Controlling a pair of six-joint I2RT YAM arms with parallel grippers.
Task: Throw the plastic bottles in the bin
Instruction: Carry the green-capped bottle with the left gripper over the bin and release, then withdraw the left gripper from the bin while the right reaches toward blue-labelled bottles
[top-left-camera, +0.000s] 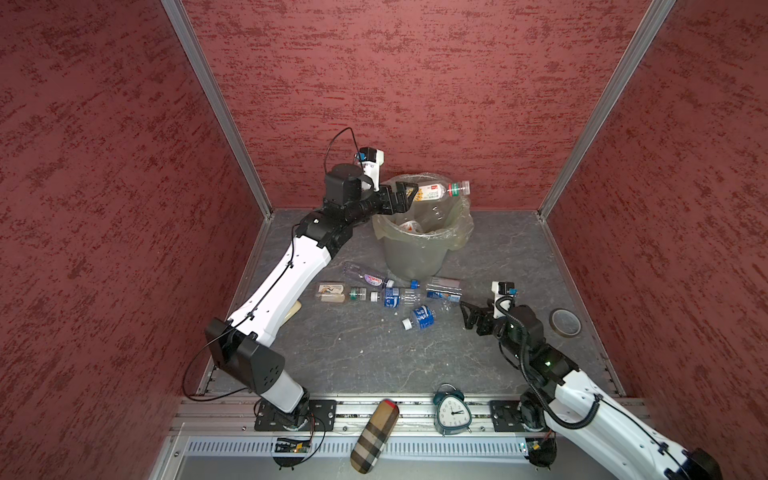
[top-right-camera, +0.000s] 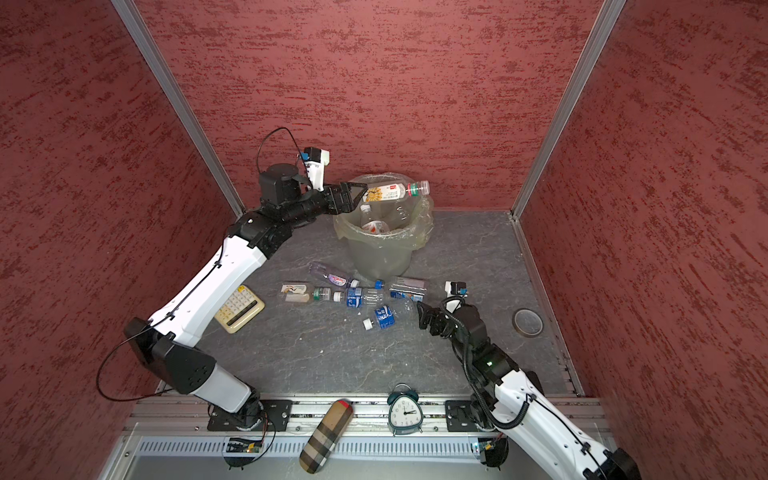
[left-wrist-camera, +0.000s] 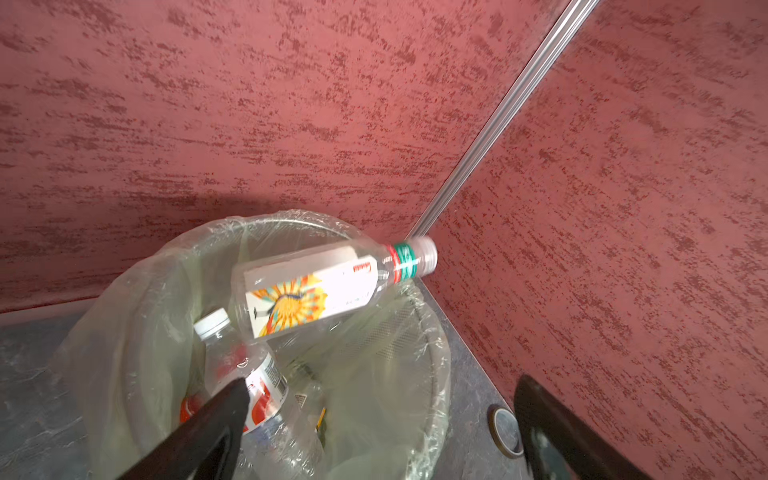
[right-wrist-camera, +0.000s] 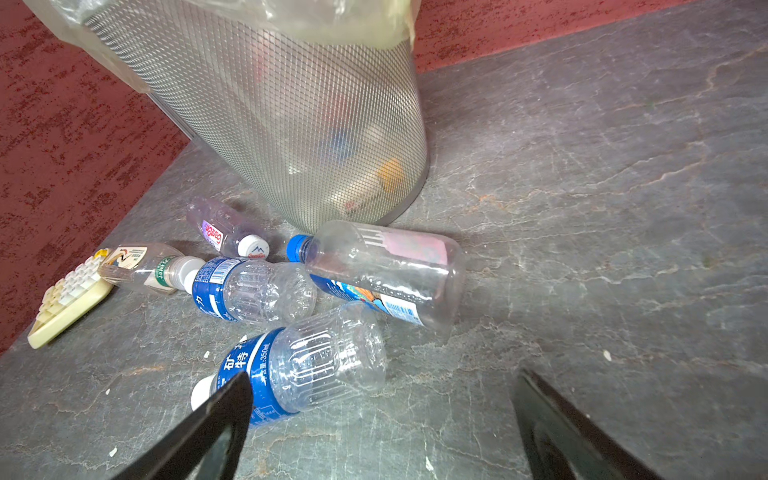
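Note:
The grey-green bin (top-left-camera: 417, 259) (top-right-camera: 380, 259), lined with a yellowish bag, stands at the back. My left gripper (top-left-camera: 409, 193) (left-wrist-camera: 382, 386) hangs open over its left rim. A clear plastic bottle with a sunflower label (top-left-camera: 440, 191) (left-wrist-camera: 316, 291) lies level over the bin's mouth, free of the jaws, its cap past the right rim. Another bottle with a red label (left-wrist-camera: 253, 374) is inside. Several plastic bottles (top-left-camera: 395, 297) (right-wrist-camera: 253, 291) lie on the floor in front of the bin. My right gripper (top-left-camera: 467, 313) (right-wrist-camera: 382, 382) is open and low beside a blue-labelled one (right-wrist-camera: 299, 370).
A cream calculator (top-right-camera: 240, 309) (right-wrist-camera: 66, 303) lies left of the bottles, near my left arm. A tape roll (top-left-camera: 565, 322) (left-wrist-camera: 505, 430) lies at the right wall. A green alarm clock (top-left-camera: 452, 411) and a plaid case (top-left-camera: 374, 436) sit on the front rail.

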